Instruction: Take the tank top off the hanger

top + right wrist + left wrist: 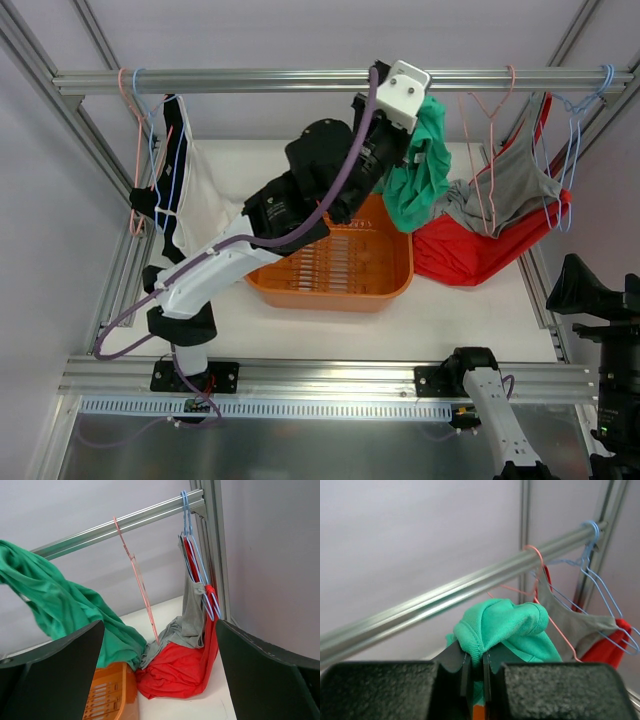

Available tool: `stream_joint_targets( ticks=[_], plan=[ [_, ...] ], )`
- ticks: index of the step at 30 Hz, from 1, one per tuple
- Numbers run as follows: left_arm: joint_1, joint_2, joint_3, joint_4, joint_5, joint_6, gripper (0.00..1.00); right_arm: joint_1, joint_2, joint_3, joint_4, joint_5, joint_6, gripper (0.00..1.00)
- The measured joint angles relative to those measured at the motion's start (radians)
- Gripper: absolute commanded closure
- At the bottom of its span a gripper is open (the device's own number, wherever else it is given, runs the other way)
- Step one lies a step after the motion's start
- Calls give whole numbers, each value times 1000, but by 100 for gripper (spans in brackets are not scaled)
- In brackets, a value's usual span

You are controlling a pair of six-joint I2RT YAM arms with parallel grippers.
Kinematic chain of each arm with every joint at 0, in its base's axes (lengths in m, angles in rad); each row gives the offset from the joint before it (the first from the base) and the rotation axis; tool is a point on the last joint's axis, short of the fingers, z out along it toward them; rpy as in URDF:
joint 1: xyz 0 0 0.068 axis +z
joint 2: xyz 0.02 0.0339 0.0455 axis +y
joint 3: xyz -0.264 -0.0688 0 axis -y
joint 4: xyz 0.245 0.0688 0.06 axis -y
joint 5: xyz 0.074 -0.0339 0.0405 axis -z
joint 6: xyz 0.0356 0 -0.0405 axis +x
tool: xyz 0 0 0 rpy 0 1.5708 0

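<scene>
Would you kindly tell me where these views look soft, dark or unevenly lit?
Top external: even diffuse light, sharp throughout. Left wrist: green tank top crisp, rail behind it soft. Right wrist: the right gripper's fingers dark and featureless, pink hanger crisp.

Left wrist view: left end effector (476, 672) fills the bottom edge, blurred; hem of the green tank top (505, 630) disappears between its closed fingers. Top view: those fingers are hidden under the white camera mount (405, 92); right arm (495, 410) is cut off at the bottom edge. Right wrist view: orange basket (107, 692) is cropped by the bottom edge; lower end of the pink hanger (137, 580) is visible in front of the grey garment (192, 615).
</scene>
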Motion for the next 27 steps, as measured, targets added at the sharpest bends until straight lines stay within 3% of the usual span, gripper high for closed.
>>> stream_joint_targets(
  ticks=[9, 18, 27],
  plan=[
    [0, -151, 12, 148, -40, 221, 100, 3, 20, -51, 14, -2, 0, 1],
    [0, -350, 2, 266, -43, 333, 100, 4, 80, -123, 40, -31, 9, 0],
    [0, -529, -303, 315, -84, 323, 100, 4, 97, -169, 63, -98, 34, 1]
  ],
)
